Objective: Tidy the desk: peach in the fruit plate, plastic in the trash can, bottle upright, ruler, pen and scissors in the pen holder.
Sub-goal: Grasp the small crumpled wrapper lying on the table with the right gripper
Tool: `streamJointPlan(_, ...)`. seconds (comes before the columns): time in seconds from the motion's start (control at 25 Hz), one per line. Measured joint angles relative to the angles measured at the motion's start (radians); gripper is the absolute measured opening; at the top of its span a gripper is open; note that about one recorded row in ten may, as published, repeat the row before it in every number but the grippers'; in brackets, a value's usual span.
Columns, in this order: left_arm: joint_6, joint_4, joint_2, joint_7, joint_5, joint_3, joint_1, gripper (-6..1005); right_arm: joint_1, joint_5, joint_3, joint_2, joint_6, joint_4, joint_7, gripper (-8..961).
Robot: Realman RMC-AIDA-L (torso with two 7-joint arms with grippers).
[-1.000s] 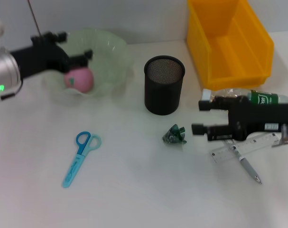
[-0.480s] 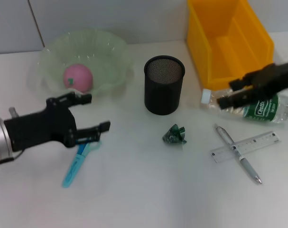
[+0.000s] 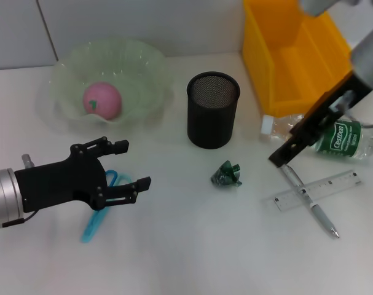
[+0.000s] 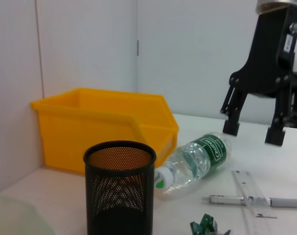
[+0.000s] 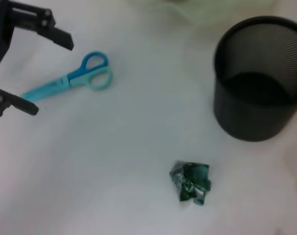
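left gripper (image 3: 129, 165) low over the desk (image 3: 186, 246) at the near left, fingers spread wide, nothing between them; it sits directly above the blue scissors (image 3: 100, 212), which lie flat on the desk with handles toward the plate. right wrist view shows the same scissors (image 5: 67, 83) lying between the two open finger tips of that left gripper (image 5: 31, 73), not gripped. peach (image 3: 102, 100) rests inside the pale green fruit plate (image 3: 143, 67) at the far left. black mesh pen holder (image 3: 212, 110) stands upright mid-desk, nothing visible in it. crumpled green plastic (image 3: 226, 174) lies on the desk just in front of the holder, apart from it. right gripper (image 3: 303, 132) raised over the right side, held open and carrying nothing, hanging above the bottle (image 3: 333, 136); left wrist view shows that gripper (image 4: 256, 134) with its two fingers parted, clear of the desk. bottle lies on its side, white cap toward the pen holder, just in front of the yellow trash can (image 3: 297, 55). pen (image 3: 309, 200) lies across the clear ruler (image 3: 321, 189), the two crossing and touching, near the right edge in front of the bottle.
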Motion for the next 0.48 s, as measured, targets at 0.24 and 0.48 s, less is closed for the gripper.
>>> streamJointPlan(0.24,-0.002,-0.012,0.0,0.008,0.0,0.019,-0.003,863,0.012,0.005,-0.169,0.012,0.158,0.069,0.086,834)
streamJointPlan(0.48,-0.001,-0.041,-0.001,0.033,-0.001,0.02,-0.01,863,0.06,0.06,-0.27,0.016,0.286,0.221,0.125,833)
